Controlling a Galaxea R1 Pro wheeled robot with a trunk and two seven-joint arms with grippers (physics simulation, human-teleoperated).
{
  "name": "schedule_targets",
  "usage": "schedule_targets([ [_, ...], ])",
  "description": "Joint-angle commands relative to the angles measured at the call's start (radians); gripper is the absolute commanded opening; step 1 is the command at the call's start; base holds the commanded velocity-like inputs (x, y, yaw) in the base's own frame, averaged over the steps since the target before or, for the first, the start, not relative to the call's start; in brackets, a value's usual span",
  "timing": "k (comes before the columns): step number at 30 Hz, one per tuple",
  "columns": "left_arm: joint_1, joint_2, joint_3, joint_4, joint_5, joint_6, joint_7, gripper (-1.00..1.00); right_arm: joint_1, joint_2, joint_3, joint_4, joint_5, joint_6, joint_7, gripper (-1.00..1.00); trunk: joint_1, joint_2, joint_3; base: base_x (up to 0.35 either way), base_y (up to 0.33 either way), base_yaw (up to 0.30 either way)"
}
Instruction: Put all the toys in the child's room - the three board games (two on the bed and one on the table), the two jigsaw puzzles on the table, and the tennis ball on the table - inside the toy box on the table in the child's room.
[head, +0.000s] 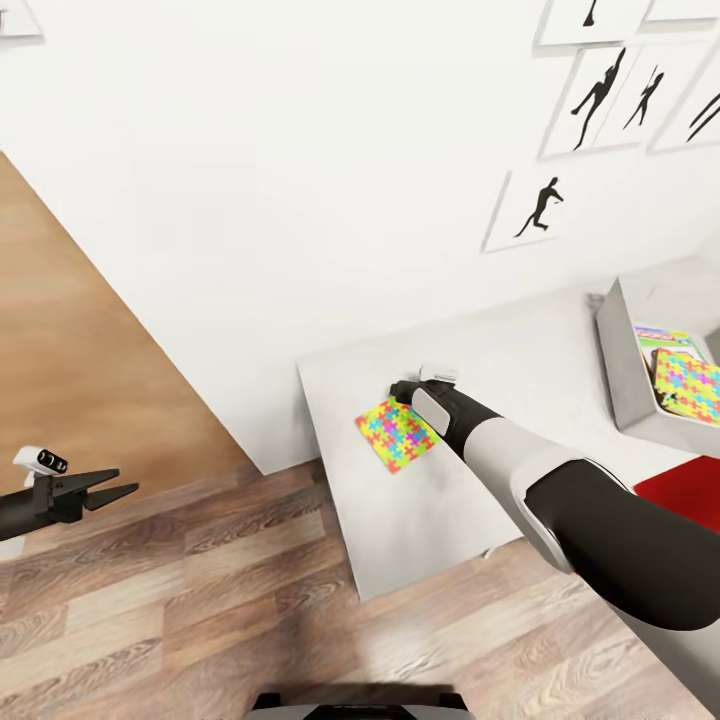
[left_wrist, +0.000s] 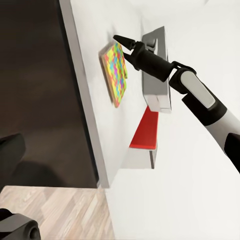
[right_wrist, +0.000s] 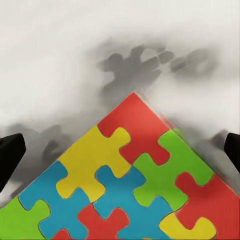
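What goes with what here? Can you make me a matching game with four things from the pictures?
Things:
1. colourful flat jigsaw puzzle square near the right tool
2. light grey rectangular toy box
3. red chair seat
4. black left tool

Places:
A. over the wood plank floor, away from the table
B. lying on the pale grey-white table top near its end
C. tucked beside the table's front edge
D. on the table, with another jigsaw puzzle inside

Pairs: 1-B, 2-D, 3-C, 4-A
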Motion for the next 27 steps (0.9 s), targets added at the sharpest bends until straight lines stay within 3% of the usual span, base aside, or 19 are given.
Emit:
schedule_targets([
  [1, 0.0, 0.001, -0.001, 0.0, 0.001, 0.011, -0.003, 1.0, 0.001, 0.0, -0.017, 0.001, -0.027, 0.005, -0.006, 1.0, 0.001, -0.001, -0.002, -0.013, 0.056, 0.0],
  [15, 0.0, 0.001, -0.001, 0.0, 0.001, 0.011, -0.003, 1.0, 0.001, 0.0, -0.017, 0.001, -0.028, 0.005, -0.006, 1.0, 0.001, -0.001, -0.002, -0.002, 0.119, 0.0],
  [27, 0.0, 0.001, -0.001, 0.0, 0.002, 0.011, -0.003, 1.0, 0.001, 0.0, -0.017, 0.001, -0.028, 0.005, -0.006, 1.0, 0.001, -0.001, -0.002, -0.044, -0.005, 0.0],
])
